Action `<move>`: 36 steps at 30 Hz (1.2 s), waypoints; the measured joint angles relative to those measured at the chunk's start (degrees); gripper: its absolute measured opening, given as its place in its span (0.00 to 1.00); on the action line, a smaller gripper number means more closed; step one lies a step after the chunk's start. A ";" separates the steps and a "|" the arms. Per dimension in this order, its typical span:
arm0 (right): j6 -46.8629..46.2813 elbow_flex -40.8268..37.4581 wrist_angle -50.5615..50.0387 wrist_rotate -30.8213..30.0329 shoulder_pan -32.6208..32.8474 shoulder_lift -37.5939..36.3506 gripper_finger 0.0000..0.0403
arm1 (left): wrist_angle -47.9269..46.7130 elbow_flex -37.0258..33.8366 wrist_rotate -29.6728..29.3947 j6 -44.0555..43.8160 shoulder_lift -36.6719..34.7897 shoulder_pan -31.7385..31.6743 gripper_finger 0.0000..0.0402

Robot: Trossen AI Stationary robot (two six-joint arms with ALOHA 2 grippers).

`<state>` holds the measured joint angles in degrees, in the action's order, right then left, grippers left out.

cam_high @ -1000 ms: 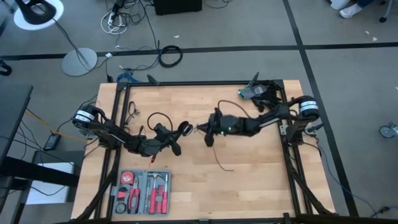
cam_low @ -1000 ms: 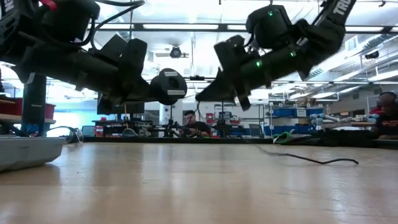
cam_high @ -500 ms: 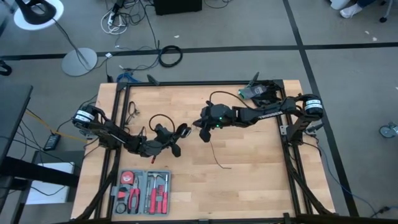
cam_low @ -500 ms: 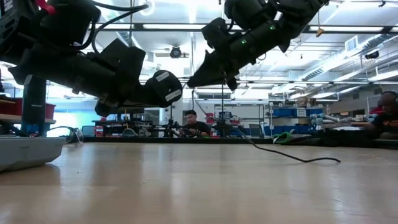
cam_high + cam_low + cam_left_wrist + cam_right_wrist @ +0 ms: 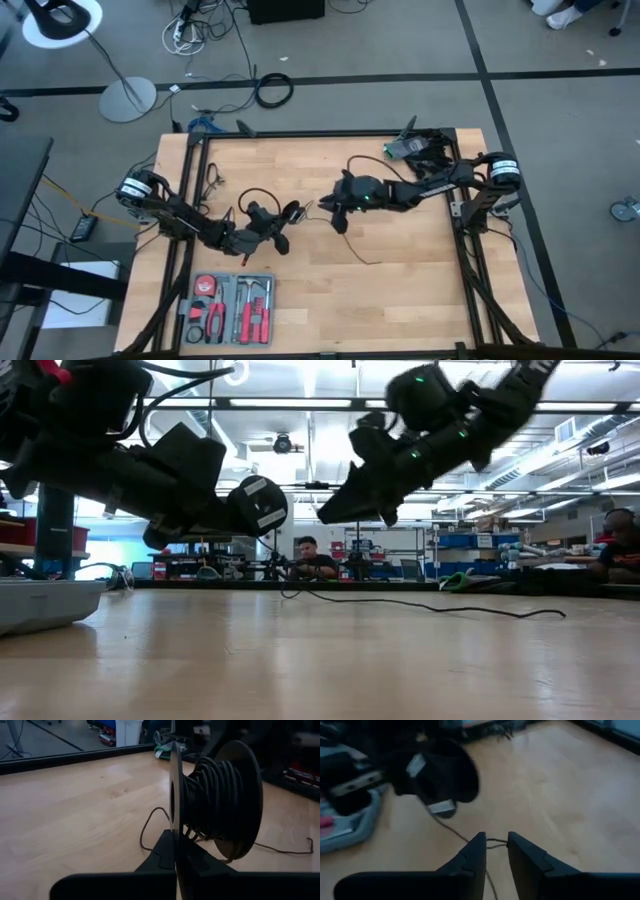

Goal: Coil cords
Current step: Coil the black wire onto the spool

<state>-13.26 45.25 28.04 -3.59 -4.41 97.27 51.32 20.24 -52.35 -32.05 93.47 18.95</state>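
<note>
— One thin black cord (image 5: 352, 248) trails loose across the wooden table (image 5: 420, 290), wound at one end onto a round black spool (image 5: 220, 800).
— Who holds it?
— Left gripper (image 5: 283, 226), clenched on the spool. Right gripper (image 5: 322, 207) hovers close by, fingers slightly parted above the cord.
— Any containers?
— Grey tool tray (image 5: 228, 308) holding red-handled tools.

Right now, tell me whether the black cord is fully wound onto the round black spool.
Not fully: the spool in the left pincer holds many turns, but a loose length of cord trails across the wooden table.
</note>
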 joint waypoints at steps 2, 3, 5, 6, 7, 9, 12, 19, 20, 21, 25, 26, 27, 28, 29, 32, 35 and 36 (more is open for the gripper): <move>0.88 -4.15 6.85 -1.11 0.78 0.41 0.20 | 0.07 0.03 -0.14 -0.05 0.00 -0.02 0.00; 1.74 -5.65 9.54 -2.69 1.29 1.19 0.20 | 0.10 0.04 -0.14 -0.06 0.00 -0.02 0.00; 2.24 -8.51 12.13 -5.67 2.27 2.73 0.20 | 0.77 0.04 -0.20 0.12 0.00 -0.04 0.00; 2.05 -8.99 13.67 -6.48 2.72 4.24 0.20 | 1.30 0.11 -0.15 0.17 0.00 -0.04 0.00; 1.43 -9.23 15.12 -6.69 3.13 5.65 0.20 | 1.95 0.11 -0.11 0.31 0.00 -0.07 0.00; 0.90 -9.04 18.54 -6.42 4.36 8.72 0.22 | 4.03 0.11 -0.13 1.65 0.00 -0.08 0.00; 1.40 -7.33 20.60 -5.78 5.40 13.06 0.25 | 9.03 0.14 0.18 4.85 0.00 -0.08 0.00; 3.43 -4.93 28.39 -5.95 5.52 15.10 0.36 | 14.90 0.17 0.27 9.42 -0.02 -0.08 0.00; 4.22 -4.60 28.16 -5.69 5.52 14.98 0.37 | 14.95 0.15 0.19 9.40 -0.02 -0.08 0.00; 4.94 -3.84 27.93 -5.28 5.52 15.05 0.38 | 15.00 0.17 0.33 9.41 -0.02 -0.08 0.00; 6.08 -0.15 22.65 0.35 5.54 16.07 0.43 | 15.28 0.19 0.06 9.64 -0.02 -0.10 0.00; 6.07 0.39 20.27 0.97 5.54 16.23 0.43 | 15.28 0.19 -0.24 9.64 -0.02 -0.14 0.00; 6.04 1.72 19.00 1.04 5.56 16.97 0.43 | 15.28 0.21 -0.19 9.64 -0.02 -0.17 0.00; 6.04 2.95 18.46 1.13 5.56 17.43 0.43 | 15.36 0.21 -0.23 9.64 -0.02 -0.17 0.00; 6.04 3.30 17.59 1.24 5.56 17.46 0.43 | 15.47 0.21 -0.35 9.65 -0.02 -0.17 0.00; 6.04 5.47 16.92 3.18 5.50 18.87 0.41 | 15.96 0.37 -0.47 10.70 -0.02 -0.19 0.00; 6.00 7.96 16.60 6.50 5.54 20.56 0.37 | 16.92 0.48 -0.41 11.06 -0.04 -0.19 0.00; 6.00 9.20 16.13 6.79 5.54 21.44 0.36 | 16.96 0.55 -0.18 11.10 -0.04 -0.29 0.00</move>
<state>-7.27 54.44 44.17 3.19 1.13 118.71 68.29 20.78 -52.53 -20.95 93.43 18.66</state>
